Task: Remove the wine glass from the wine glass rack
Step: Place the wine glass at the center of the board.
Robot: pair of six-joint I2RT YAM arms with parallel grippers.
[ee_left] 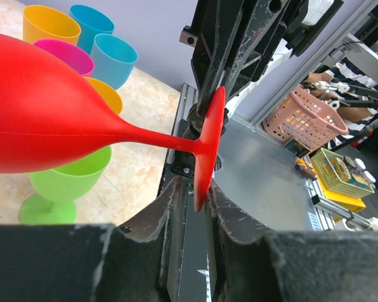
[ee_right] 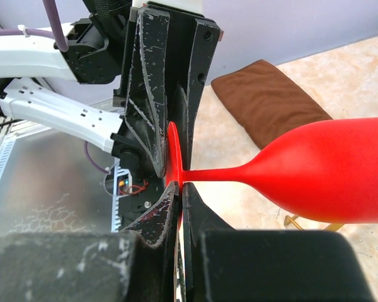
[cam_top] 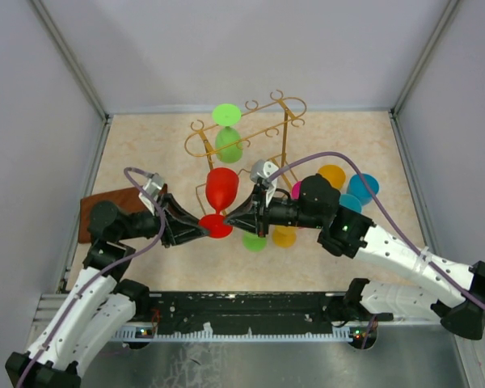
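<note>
The wine glass rack point(cam_top: 284, 144), upper centre, holds one green glass point(cam_top: 229, 145) hanging foot-up. Below it, mid-frame, the red wine glass point(cam_top: 221, 192) lies level, seemingly free of the rails. The right gripper point(ee_right: 178, 195) pinches its foot; the left gripper point(ee_left: 194, 211) straddles the foot too, fingers nearly closed. Left should clamp squarely before right releases.

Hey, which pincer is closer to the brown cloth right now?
Left. The left pincer sits on the brown cloth's side of the foot of the red wine glass; the right pincer grips that foot from the far side, away from the cloth.
</note>
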